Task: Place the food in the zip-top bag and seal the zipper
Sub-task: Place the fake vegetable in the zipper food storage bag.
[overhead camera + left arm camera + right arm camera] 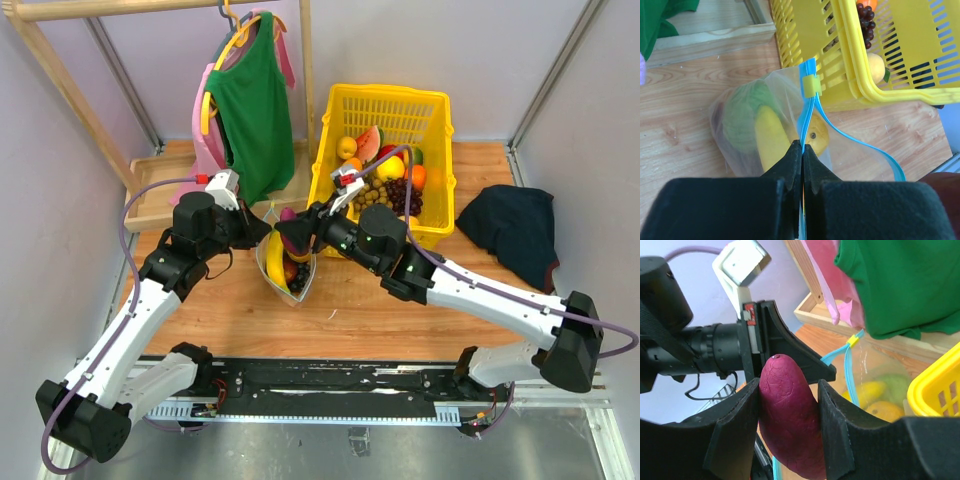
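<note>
The clear zip-top bag (288, 268) stands open on the wooden table in front of the yellow basket. Through its plastic show a green melon (742, 117), a yellow banana (771, 139) and an orange fruit (816, 136). My left gripper (802, 149) is shut on the light-blue zipper (812, 107) just below its yellow slider (811, 86). It holds that edge of the mouth up. My right gripper (789, 386) is shut on a dark purple sweet potato (789, 422), held upright just above the bag's mouth (290, 232), right beside the left gripper (790, 352).
The yellow basket (432, 108) behind the bag holds several more toy fruits, with grapes (400, 192) among them. A green shirt (250, 110) and a pink garment hang from a wooden rack at the back left. A dark cloth (512, 225) lies at the right.
</note>
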